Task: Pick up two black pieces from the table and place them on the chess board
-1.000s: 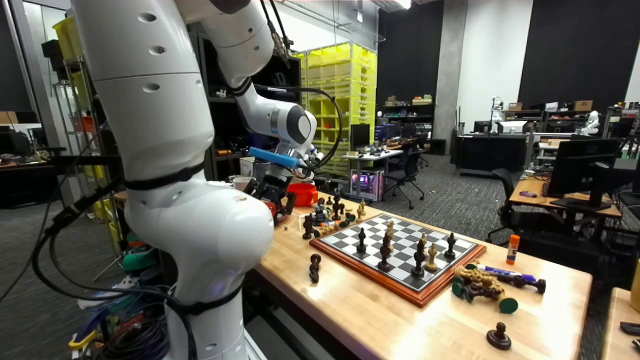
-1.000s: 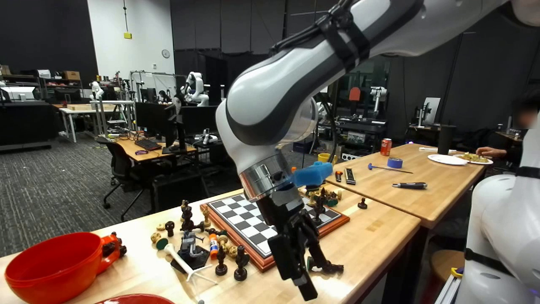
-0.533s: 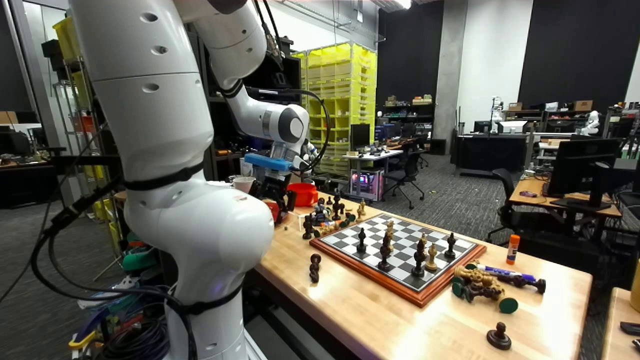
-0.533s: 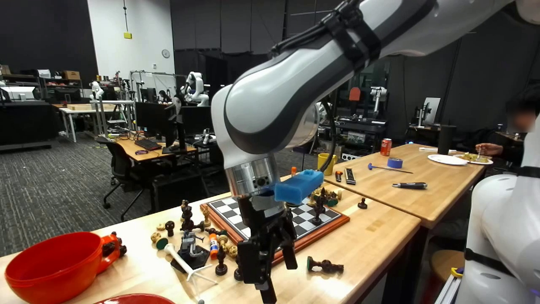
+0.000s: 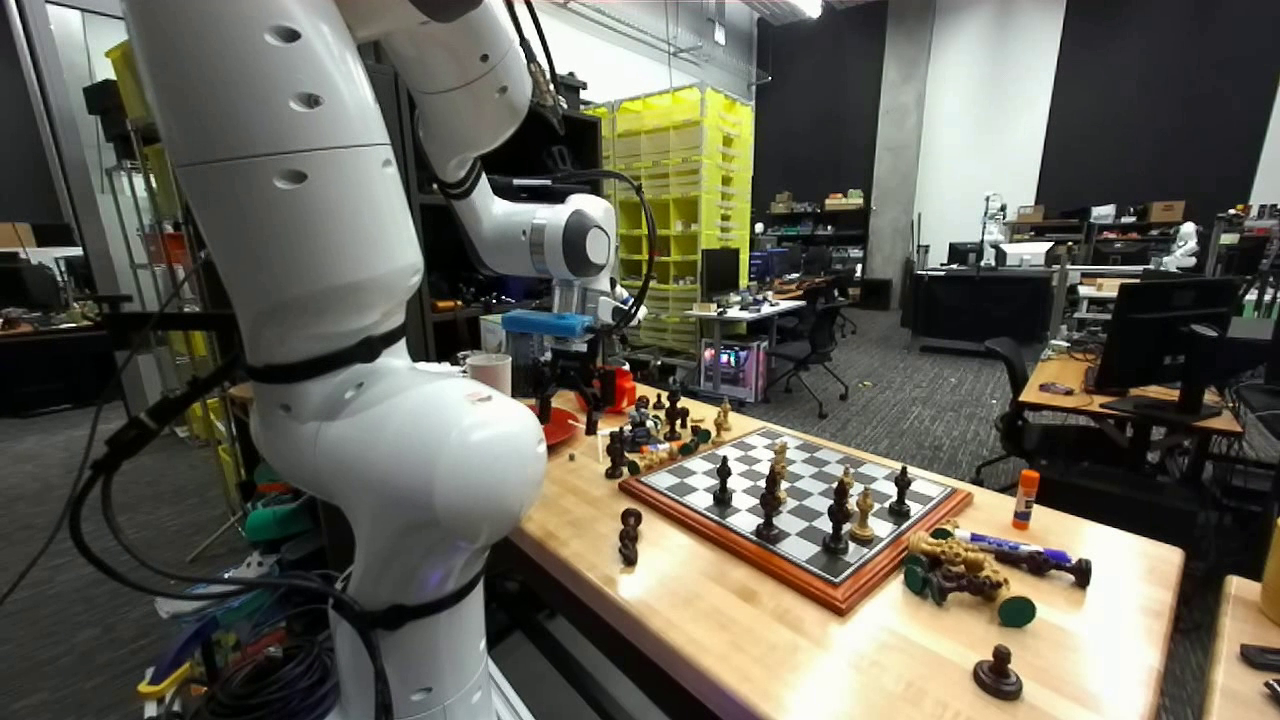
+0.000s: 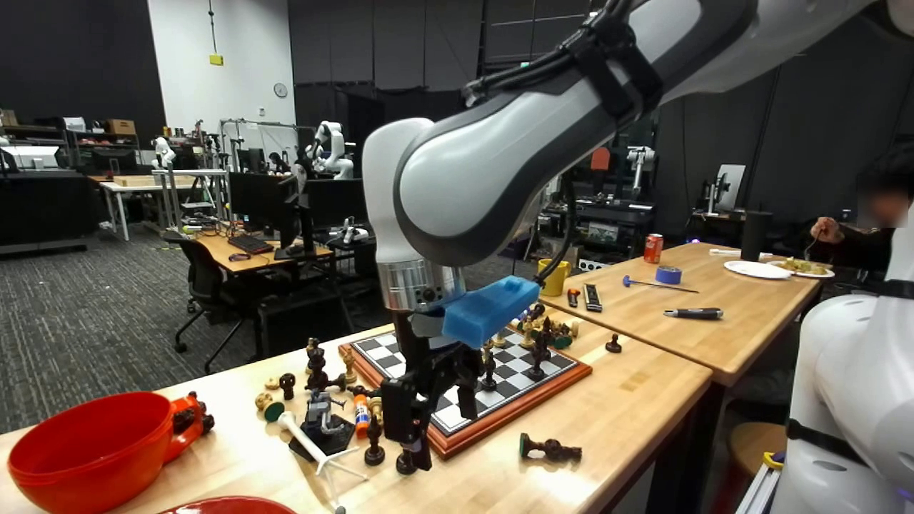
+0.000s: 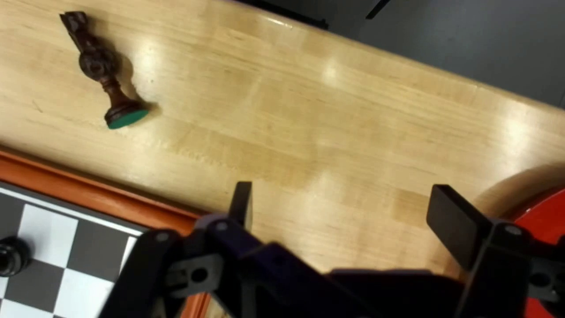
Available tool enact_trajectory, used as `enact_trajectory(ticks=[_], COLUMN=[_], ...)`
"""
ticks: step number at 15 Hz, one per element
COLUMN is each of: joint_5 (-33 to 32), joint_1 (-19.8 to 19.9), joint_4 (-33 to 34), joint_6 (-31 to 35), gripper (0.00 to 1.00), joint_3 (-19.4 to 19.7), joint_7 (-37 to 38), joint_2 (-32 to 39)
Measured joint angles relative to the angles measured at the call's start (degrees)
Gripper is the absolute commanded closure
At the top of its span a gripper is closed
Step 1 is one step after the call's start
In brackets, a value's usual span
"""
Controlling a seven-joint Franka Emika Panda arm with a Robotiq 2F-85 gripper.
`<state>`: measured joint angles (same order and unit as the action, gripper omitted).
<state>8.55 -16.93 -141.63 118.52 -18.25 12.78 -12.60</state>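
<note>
My gripper is open and empty above the table; its fingers stand wide apart. It also shows in both exterior views. One black piece lies on its side on the table, seen in all views. Two black pieces stand near the gripper in an exterior view, one in the open and one partly hidden by a finger. A black pawn stands at the far end. The chess board bears several black pieces and pale ones.
A red pot and a red plate are beside the gripper's end of the table. A white tripod, a glue stick and mixed pieces crowd there. A pile of pieces lies beyond the board. The table edge shows in the wrist view.
My open gripper has swung more upright, stayed at about the same height and moved away from the lying black piece, toward the standing black pieces. The chess pieces and board have not moved.
</note>
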Motion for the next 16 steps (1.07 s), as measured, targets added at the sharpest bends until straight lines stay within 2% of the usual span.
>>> enact_trajectory(ticks=[7,16], joint_5=[-2.92,-2.98], joint_1=[2.63,3.30], joint_4=[-2.18,-3.05], joint_6=[8.79,12.54], gripper=[0.00,0.00], joint_3=[0.38,0.64], joint_7=[3.64,4.17], joint_2=[0.37,2.10])
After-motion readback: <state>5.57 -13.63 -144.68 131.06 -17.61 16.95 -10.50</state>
